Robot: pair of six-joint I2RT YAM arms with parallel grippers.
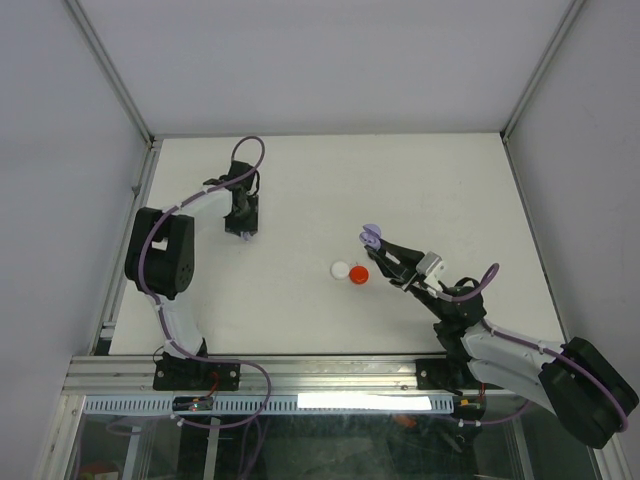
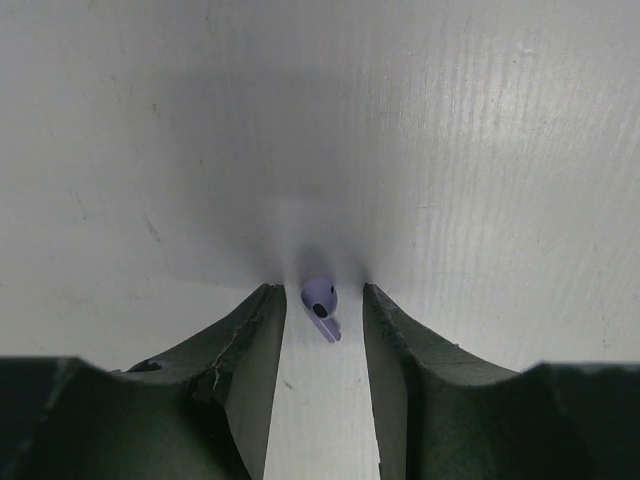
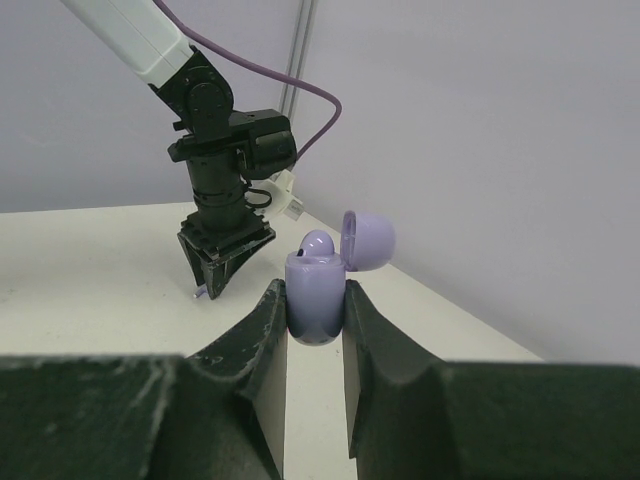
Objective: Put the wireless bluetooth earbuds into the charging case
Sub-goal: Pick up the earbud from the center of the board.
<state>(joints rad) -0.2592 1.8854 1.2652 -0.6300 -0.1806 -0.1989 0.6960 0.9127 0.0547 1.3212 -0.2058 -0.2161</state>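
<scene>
Left end effector (image 2: 316, 292) and right end effector (image 3: 315, 290) both work over the big white desk (image 1: 300, 190). The left arm reaches to the far left part of the desk and points its end effector straight down. The right arm reaches in from the near right corner.

The right end effector is closed tight on the purple case (image 3: 315, 305), with one finger on each side. The case stands upright and its round lid (image 3: 367, 238) is flipped open. One other bud (image 3: 318, 243) seems to sit inside it already.

A white round case (image 1: 341, 269) and a red round case (image 1: 359, 274) lie side by side near the middle of the desk. They are near the right end effector, but nothing holds them.

The smallest thing is the purple earbud (image 2: 320, 298). It lies on the desk right between the left fingers. The left end effector is open with a narrow gap, and it holds nothing.

What could go wrong? The purple earbud is tiny and smooth. If the fingers close a bit off to one side, I think it could pop out or roll away. If they pinch only the thin stem, it could twist and then not fit its hole in the purple case. The purple case is well apart from it, so a weak grip could drop it on the way.
</scene>
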